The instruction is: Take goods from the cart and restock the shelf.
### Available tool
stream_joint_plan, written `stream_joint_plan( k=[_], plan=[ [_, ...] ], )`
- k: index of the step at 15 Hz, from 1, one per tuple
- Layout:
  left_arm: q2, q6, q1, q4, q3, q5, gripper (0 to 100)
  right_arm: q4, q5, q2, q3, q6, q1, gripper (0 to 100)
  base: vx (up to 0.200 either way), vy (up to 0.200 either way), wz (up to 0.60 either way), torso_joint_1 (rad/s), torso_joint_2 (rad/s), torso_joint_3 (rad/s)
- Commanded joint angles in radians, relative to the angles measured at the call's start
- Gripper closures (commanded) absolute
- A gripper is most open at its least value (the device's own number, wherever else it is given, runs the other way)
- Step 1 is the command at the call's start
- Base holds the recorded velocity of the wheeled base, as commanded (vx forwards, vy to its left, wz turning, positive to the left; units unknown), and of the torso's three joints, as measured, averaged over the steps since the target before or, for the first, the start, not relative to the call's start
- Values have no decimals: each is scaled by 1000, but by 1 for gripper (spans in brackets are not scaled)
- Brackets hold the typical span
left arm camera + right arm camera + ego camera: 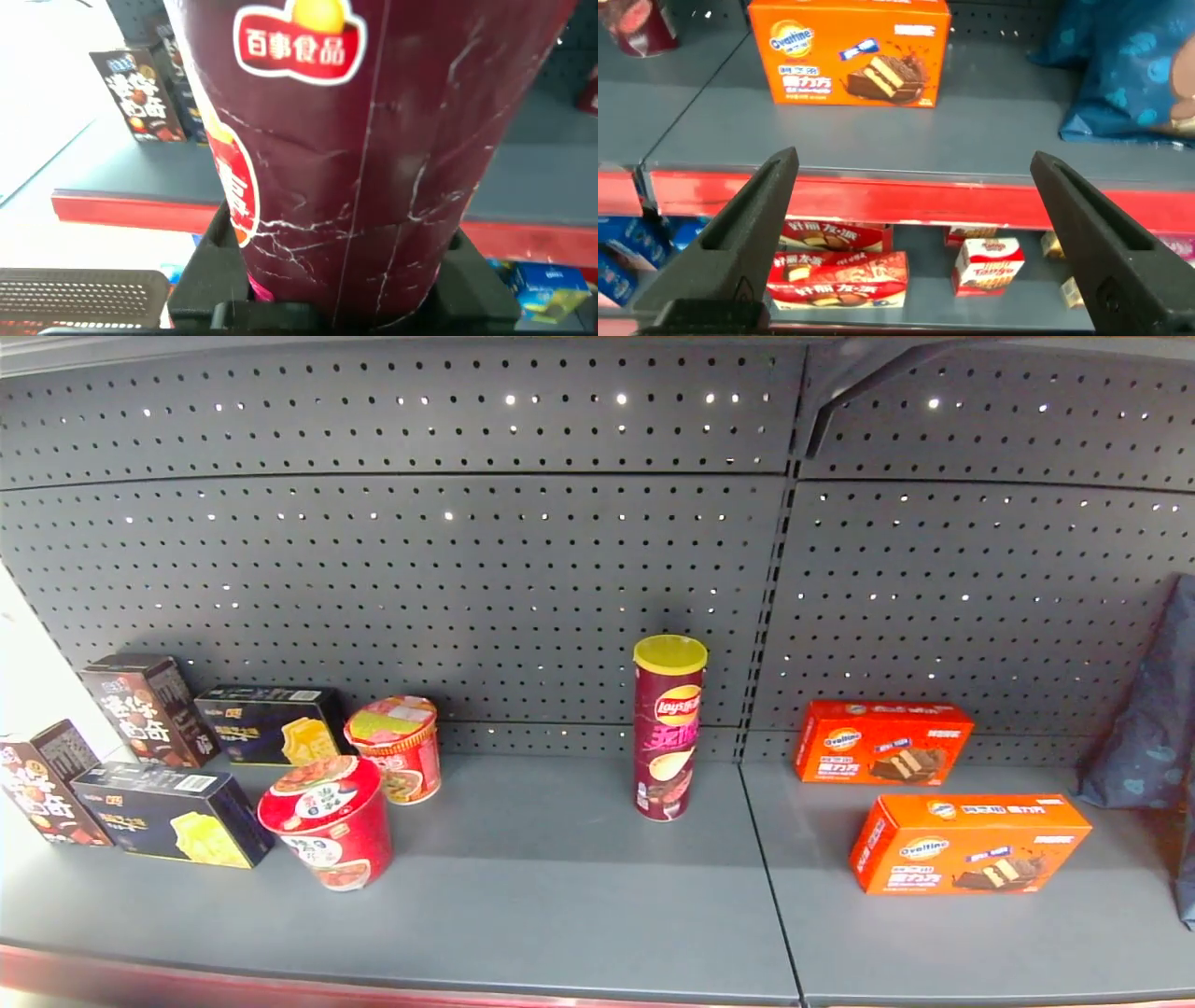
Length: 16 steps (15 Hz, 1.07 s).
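L tool (336, 275) pinching a maroon chip can (374, 140), facing the shelf (112, 168). R tool (915, 243) spread wide, facing an orange box (848, 51) on shelf. Head view: second chip can (668, 728) upright mid-frame, orange boxes (882, 740) (968, 842) at right, noodle cups (327, 821) + dark boxes (173, 812) lower left.

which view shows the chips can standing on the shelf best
The head view: the standing can is whole, upright, yellow lid on. The right wrist view catches just its base at the edge. The left wrist view's held can is another one.
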Motion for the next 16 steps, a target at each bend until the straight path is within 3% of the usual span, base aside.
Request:
stream_joint_plan(
  k=[1, 3, 4, 5, 6, 7, 8, 10, 12, 16],
  plan=[
    [58, -1, -3, 2, 5, 0, 100, -2, 17, 9, 0, -49, -1, 0, 0, 0, 0, 0, 0, 0],
    [61, -3, -5, -2, 35, -4, 100, 2, 7, 8, -1, -35, 1, 0, 0, 0, 0, 0, 0, 0],
    [79, 0, -23, -2, 48, -6, 100, -15, -3, 72, -104, 12, -18, 0, 0, 0, 0, 0, 0, 0],
    [81, 0, -26, -5, 52, -4, 100, -68, -4, 451, -319, 138, -44, 0, 0, 0, 0, 0, 0, 0],
    [81, 0, -26, -4, 57, -7, 100, -159, 10, 503, -343, 146, -42, 0, 0, 0, 0, 0, 0, 0],
    [81, 0, -28, -5, 72, -12, 100, -265, 76, 525, -342, 34, -4, 0, 0, 0, 0, 0, 0, 0],
    [82, 3, -34, -12, 82, -21, 100, -278, 141, 582, -300, -69, 44, 0, 0, 0, 0, 0, 0, 0],
    [115, 11, -65, -15, 74, -64, 100, -320, 261, 678, -305, -55, 214, 0, 0, 0, 0, 0, 0, 0],
    [131, 28, -83, -33, 68, -92, 100, -334, 349, 778, -358, -35, 285, 0, 0, 0, 0, 0, 0, 0],
    [134, 22, -88, -39, 39, -127, 100, -337, 373, 1042, -549, -41, 455, 0, 0, 0, 0, 0, 0, 0]
  ],
)
